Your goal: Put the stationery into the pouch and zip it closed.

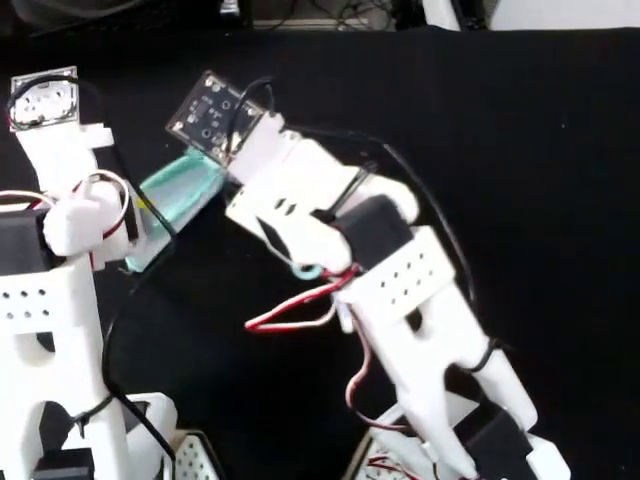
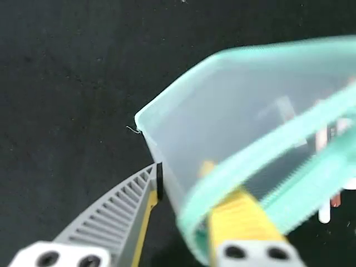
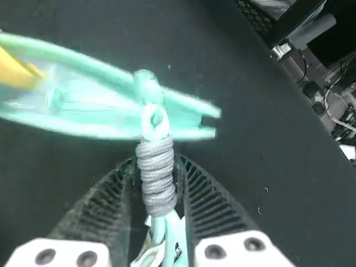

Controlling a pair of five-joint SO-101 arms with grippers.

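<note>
Pouch (image 1: 180, 188): located on the left side of the black tablecloth (image 1: 520, 150), between the two arms.

Left gripper (image 2: 181, 178): closing on the pouch's end wall. The yellow-padded finger (image 2: 239, 214) is set inside the mouth and the grey ribbed finger (image 2: 119, 206) outside it. Judged purpose: the pouch is to be anchored so that a pull on the zip does not drag the whole bag along.

Right gripper (image 3: 156, 164): pinched together on the zip pull cord (image 3: 156, 183), just behind the slider (image 3: 146, 83). The cord is held roughly in line with the fingers. Judged purpose: force is passed to the slider through the cord, as the slider itself offers too little to grip.

Stationery (image 2: 325, 139): seen through the wall, already inside the pouch. Slender pinkish and white pieces are noted; their kind cannot be told.

Materials:
- The pouch body is soft, frosted, translucent plastic with rounded corners.
- The body is edged by mint-green zip tapes with fine teeth.
- The cord is a mint string looped through the slider's eye and bound with a tight grey coil, which gives a ridged, grippable surface.

Near the left gripper the two zip tapes are seen apart, so closure is judged incomplete.
</note>
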